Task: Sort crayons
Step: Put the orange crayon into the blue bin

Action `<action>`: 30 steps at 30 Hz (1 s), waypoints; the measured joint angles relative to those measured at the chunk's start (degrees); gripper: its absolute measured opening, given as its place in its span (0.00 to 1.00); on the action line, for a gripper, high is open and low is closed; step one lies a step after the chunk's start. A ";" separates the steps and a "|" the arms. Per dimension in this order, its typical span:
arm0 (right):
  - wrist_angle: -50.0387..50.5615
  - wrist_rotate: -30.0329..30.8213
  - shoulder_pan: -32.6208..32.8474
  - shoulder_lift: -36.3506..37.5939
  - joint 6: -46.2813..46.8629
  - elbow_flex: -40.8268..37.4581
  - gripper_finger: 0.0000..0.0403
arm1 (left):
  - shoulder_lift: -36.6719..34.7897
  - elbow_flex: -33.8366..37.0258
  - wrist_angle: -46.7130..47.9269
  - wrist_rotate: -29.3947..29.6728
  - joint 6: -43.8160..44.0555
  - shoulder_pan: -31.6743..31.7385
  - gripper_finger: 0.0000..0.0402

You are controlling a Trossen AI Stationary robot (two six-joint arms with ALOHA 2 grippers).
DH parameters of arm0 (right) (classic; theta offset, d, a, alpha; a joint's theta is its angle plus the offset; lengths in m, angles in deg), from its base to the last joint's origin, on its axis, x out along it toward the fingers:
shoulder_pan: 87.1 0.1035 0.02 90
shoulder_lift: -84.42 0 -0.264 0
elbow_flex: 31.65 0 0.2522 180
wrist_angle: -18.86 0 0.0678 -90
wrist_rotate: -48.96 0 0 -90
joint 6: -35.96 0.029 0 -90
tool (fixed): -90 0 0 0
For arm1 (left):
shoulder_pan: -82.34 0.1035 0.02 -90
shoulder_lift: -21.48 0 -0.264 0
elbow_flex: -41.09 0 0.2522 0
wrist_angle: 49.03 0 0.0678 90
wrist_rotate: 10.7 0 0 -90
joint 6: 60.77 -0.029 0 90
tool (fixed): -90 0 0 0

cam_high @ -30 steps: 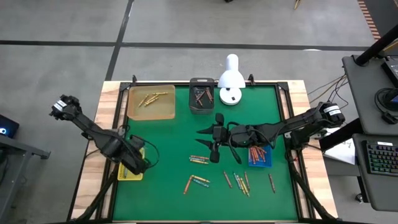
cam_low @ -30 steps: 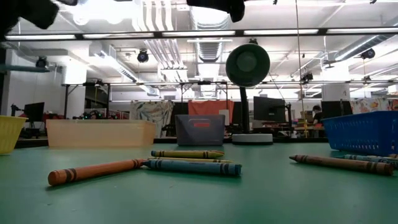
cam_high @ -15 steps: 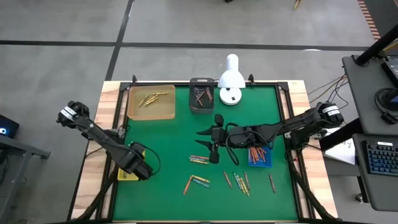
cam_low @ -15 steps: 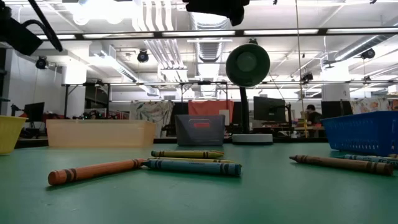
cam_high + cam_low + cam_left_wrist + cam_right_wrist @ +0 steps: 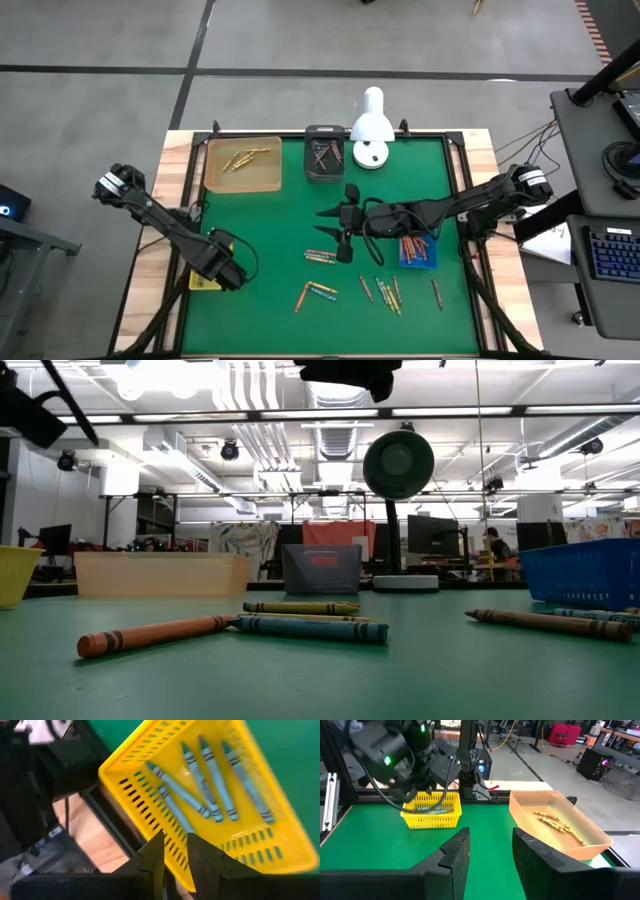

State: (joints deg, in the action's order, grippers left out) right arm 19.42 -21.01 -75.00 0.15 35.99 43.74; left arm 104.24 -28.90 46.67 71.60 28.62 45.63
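Loose crayons (image 5: pixel 320 256) of several colours lie flat on the green mat, among them an orange one (image 5: pixel 155 633) and a blue one (image 5: pixel 310 627) near the front. My left gripper (image 5: pixel 175 847) points steeply down over the yellow basket (image 5: pixel 116 766) at the mat's left edge. Its fingers stand a narrow gap apart with nothing between them. Several blue crayons (image 5: pixel 207 795) lie on the basket's floor. My right gripper (image 5: pixel 335 238) hangs open above the mat's middle, nearly level, pointing toward the table's left edge. It holds nothing (image 5: pixel 490 845).
A tan tray (image 5: pixel 243 163) with yellow crayons stands at the far left. A dark tray (image 5: pixel 323 155) with brown crayons and a white lamp (image 5: pixel 372 130) stand at the far middle. A blue basket (image 5: pixel 418 252) with red and orange crayons sits under the right arm.
My left gripper has sunk a little toward the yellow basket and tipped more steeply downward, and is now opening. The crayons on the mat lie as before.
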 joint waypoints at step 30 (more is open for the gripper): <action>56.43 -5.40 -0.13 -2.08 29.30 17.13 0.29 | -0.58 -1.64 -47.51 46.42 -76.87 7.52 0.09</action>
State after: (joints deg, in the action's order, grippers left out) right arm 75.85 -26.41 -75.13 -1.92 65.29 60.87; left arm 103.65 -30.55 -0.84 118.02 -48.25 53.15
